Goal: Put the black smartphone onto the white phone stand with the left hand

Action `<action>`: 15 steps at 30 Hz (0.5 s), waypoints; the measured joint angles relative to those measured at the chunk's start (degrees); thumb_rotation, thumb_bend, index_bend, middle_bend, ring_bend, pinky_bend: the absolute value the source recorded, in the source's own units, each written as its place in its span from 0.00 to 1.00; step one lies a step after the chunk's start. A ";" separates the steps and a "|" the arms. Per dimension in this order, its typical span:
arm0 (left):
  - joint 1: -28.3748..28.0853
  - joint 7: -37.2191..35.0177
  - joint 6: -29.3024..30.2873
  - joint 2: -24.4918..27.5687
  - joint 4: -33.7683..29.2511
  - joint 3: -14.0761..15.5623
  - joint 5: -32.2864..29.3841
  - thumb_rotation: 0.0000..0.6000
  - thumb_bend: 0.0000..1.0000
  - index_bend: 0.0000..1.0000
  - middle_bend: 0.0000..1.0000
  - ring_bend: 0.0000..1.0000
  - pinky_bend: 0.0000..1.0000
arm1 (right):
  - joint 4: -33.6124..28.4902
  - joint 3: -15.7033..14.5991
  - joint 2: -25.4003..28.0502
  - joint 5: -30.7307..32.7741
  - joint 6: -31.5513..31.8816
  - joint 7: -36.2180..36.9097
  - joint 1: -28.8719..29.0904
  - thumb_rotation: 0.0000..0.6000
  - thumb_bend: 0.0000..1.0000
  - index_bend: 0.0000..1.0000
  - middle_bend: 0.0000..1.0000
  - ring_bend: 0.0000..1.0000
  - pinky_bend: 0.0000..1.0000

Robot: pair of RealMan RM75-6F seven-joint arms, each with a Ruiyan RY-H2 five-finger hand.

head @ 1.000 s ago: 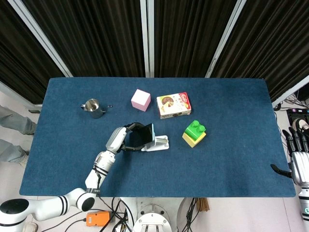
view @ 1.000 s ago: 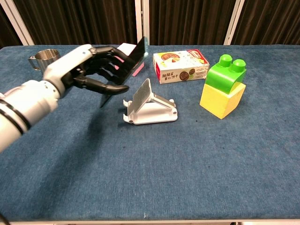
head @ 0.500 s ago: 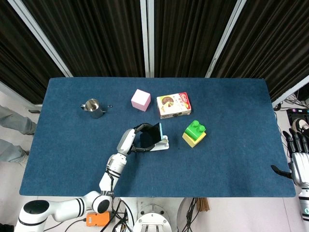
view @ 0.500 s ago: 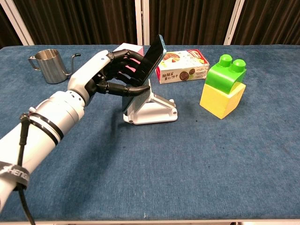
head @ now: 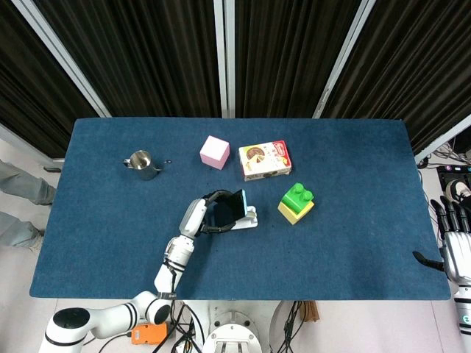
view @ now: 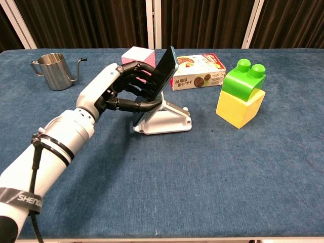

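My left hand [view: 117, 90] grips the phone [view: 158, 76], tilted against the stand [view: 167, 117] but not yet let go; my right hand [head: 458, 243], idle off the counter, has its fingers apart.

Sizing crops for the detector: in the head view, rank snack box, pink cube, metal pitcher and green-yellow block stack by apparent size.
Largest to smallest:
1. snack box
2. green-yellow block stack
3. pink cube and metal pitcher: too alike to rank; the pitcher only looks wider because of its spout and handle.
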 measured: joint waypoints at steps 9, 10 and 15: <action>-0.44 -1.19 -0.07 -1.32 2.45 -0.11 0.10 1.00 0.19 0.46 0.54 0.38 0.36 | 0.30 0.12 -0.16 0.15 -0.17 0.32 0.04 1.00 0.09 0.00 0.06 0.00 0.10; -0.48 -1.21 -0.14 -1.40 2.62 -0.12 0.07 1.00 0.19 0.46 0.54 0.38 0.35 | 0.36 0.12 -0.21 0.14 -0.17 0.35 0.04 1.00 0.09 0.00 0.06 0.00 0.09; -0.57 -1.48 -0.58 -1.49 3.12 0.16 0.11 1.00 0.16 0.36 0.44 0.30 0.26 | 0.66 0.15 -0.34 0.12 -0.09 0.72 -0.03 1.00 0.09 0.00 0.06 0.00 0.09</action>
